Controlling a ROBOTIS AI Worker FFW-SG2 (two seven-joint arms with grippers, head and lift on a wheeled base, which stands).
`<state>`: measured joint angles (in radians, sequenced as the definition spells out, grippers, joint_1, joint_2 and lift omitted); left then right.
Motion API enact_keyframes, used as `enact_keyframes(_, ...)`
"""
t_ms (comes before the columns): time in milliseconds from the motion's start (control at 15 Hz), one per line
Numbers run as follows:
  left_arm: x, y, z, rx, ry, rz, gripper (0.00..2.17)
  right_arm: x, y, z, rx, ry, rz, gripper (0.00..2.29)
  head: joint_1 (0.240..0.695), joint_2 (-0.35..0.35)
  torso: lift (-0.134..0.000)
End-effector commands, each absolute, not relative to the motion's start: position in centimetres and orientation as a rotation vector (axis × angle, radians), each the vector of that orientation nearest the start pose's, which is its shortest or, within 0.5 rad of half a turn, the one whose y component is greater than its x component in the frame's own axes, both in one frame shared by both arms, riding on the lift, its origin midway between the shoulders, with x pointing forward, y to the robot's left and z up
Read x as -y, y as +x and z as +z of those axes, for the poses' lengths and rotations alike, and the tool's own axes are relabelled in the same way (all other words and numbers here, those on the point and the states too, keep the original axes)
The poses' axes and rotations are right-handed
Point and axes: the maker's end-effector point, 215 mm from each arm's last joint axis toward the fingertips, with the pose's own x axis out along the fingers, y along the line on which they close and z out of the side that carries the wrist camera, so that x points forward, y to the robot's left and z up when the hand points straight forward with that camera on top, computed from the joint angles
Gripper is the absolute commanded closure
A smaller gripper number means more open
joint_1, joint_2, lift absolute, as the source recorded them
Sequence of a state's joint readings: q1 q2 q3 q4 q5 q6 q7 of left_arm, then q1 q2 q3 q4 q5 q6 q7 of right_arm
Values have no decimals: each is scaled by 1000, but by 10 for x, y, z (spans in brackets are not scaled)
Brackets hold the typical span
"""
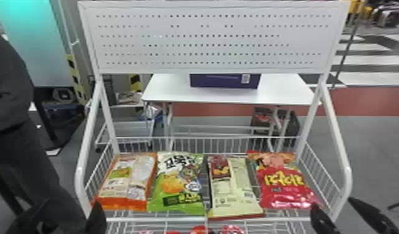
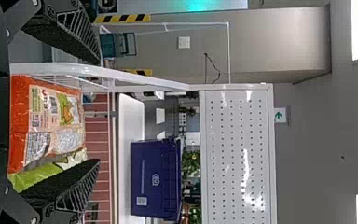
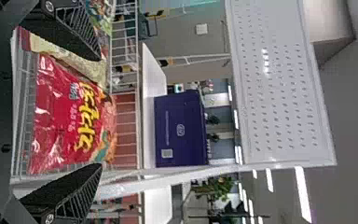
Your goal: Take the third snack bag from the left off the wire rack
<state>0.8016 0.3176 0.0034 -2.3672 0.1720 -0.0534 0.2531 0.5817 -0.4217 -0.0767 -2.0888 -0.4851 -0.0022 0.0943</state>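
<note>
On the wire rack [image 1: 346, 177], in the head view, we see four bags lying flat in a row. The third snack bag from the left [image 1: 231, 186], pale with a red top, lies between a green bag [image 1: 176, 183] and a red bag [image 1: 281, 183]. In the left wrist view, our left gripper [image 2: 95, 109] is spread wide, facing the orange bag [image 2: 44, 121]. In the right wrist view, our right gripper [image 3: 99, 109] is likewise spread, facing the red bag.

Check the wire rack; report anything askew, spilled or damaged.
Nothing looks spilled or torn. Only oddity: the orange bag and the third snack bag lie back side up on the wire rack, while the green bag and red bag show fronts.
</note>
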Motion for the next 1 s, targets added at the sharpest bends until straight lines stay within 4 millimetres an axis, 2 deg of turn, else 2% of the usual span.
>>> enact_keyframes(0,-259,371,-266,32,39,27,147,223,468,-358,-178,98,303,80,499,0,0)
enact_keyframes(133,-257,370,-267,30,36,24,147,174,496,-383,-244,93,368,80,499,0,0)
enact_keyframes(333,-255,369,-269,24,40,22,147,123,525,-404,-291,98,423,87,499,0,0)
enact_keyframes(533,-257,369,-271,20,44,23,147,93,545,-434,-391,61,458,90,499,0,0)
enact_keyframes(667,-258,369,-271,20,48,24,147,86,548,-448,-438,40,463,147,499,0,0)
enact_keyframes(733,-260,370,-271,21,51,25,147,85,549,-450,-446,38,461,343,499,0,0)
enact_keyframes(800,-260,370,-271,20,51,24,147,84,548,-454,-463,32,470,950,499,0,0)
enact_keyframes(867,-260,370,-271,21,50,25,147,86,545,-461,-499,28,472,1794,499,0,0)
enact_keyframes(933,-260,371,-270,23,50,23,147,86,544,-462,-506,29,475,2105,499,0,0)
